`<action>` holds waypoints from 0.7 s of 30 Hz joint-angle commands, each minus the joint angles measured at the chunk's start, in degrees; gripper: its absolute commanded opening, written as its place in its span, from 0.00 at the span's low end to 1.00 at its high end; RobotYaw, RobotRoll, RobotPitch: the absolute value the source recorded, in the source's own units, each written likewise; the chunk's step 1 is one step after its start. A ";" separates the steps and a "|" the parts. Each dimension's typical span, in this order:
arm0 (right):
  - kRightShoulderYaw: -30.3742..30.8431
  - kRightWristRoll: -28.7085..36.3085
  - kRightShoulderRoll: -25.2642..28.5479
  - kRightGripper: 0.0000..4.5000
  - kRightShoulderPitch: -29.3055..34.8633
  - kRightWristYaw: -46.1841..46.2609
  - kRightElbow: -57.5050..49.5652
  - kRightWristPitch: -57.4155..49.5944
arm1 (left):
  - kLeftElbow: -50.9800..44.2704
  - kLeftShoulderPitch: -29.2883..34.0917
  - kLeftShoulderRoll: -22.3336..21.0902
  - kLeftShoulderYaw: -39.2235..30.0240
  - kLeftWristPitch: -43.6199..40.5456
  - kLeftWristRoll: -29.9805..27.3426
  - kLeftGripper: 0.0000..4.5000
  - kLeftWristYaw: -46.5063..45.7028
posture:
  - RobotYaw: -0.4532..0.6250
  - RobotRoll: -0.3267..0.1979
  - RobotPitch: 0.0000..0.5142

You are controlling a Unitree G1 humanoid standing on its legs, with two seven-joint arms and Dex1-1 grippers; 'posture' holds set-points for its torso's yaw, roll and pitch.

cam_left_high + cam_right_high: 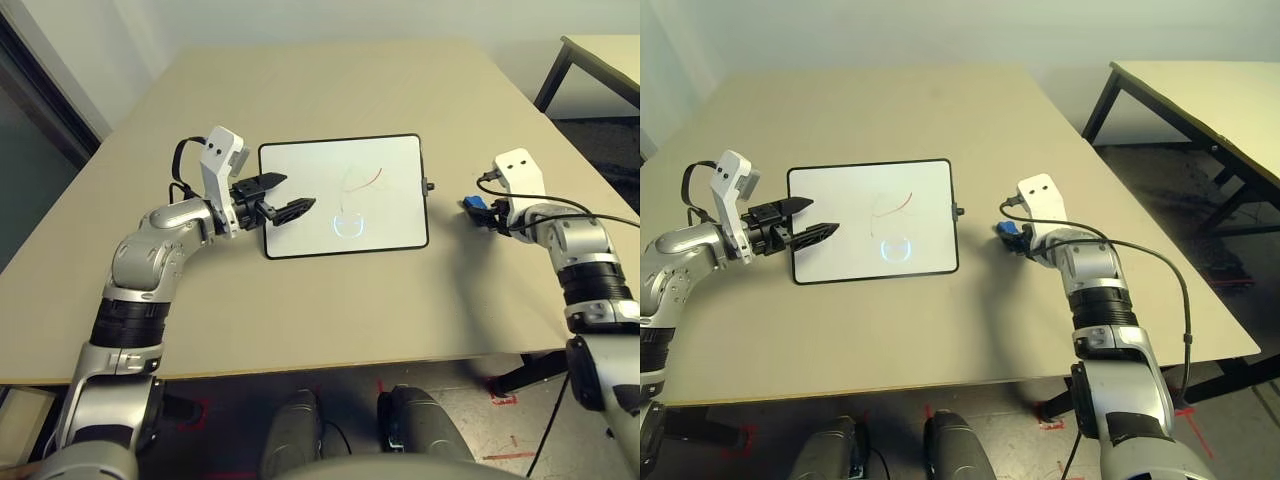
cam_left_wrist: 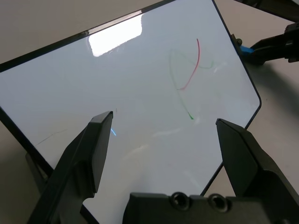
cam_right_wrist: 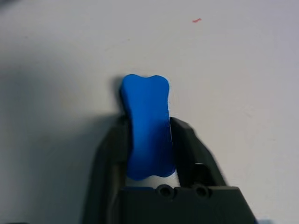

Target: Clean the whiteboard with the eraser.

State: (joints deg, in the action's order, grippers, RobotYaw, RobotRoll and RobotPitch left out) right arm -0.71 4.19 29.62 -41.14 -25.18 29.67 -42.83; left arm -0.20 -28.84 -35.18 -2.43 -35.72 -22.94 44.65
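Observation:
The whiteboard [image 1: 345, 195] lies flat in the middle of the table, white with a thin black frame, and carries thin red and green pen strokes [image 2: 187, 77]. My left gripper [image 1: 282, 196] hovers open over the board's left edge, nothing between its fingers [image 2: 93, 149]. The eraser [image 3: 147, 123], a small bright blue block, sits on the table just right of the board [image 1: 474, 206]. My right gripper [image 1: 484, 213] is down at it, its two fingers pressed against the eraser's long sides, shut on it.
The beige table [image 1: 330, 90] stretches far beyond the board. A second table with black legs [image 1: 1200, 100] stands off to the right. A black cable [image 1: 1160, 260] loops from my right wrist.

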 commanded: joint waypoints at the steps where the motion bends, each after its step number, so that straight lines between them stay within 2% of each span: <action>1: 0.67 -0.47 -0.30 0.15 1.38 -0.42 0.11 -0.56 | -0.03 -0.27 0.07 0.65 -0.11 0.49 1.00 0.16 | 0.38 0.62 0.10; 4: 0.65 -0.54 -0.37 0.08 1.53 -0.51 0.15 -0.69 | 0.31 -0.48 0.31 0.74 0.00 0.66 1.00 0.14 | 0.38 0.62 0.10; 9: -0.40 -0.44 0.00 0.05 0.13 0.26 -1.27 0.16 | 0.76 -1.24 0.68 1.05 0.03 0.95 1.00 0.13 | 0.37 0.62 0.08; 12: -1.24 -0.11 0.24 0.04 -2.23 0.91 -6.11 1.12 | 0.95 -1.60 0.71 1.12 0.06 0.97 1.00 0.31 | 0.37 0.62 0.08; 16: -0.81 3.40 -1.58 0.04 -6.55 -2.04 -16.14 -2.10 | 1.56 -2.17 0.87 1.62 0.44 1.28 1.00 0.62 | 0.36 0.62 0.06; 21: 4.63 5.31 -3.68 0.04 -6.95 -5.70 -26.51 -8.13 | 2.98 -3.16 1.04 2.22 1.40 2.11 1.00 1.25 | 0.35 0.62 0.05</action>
State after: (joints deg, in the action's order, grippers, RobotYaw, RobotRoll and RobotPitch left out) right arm 1.66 8.68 26.77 -49.23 -29.86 5.08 -48.28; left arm 1.94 -31.50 -34.11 -1.05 -34.82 -21.64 45.53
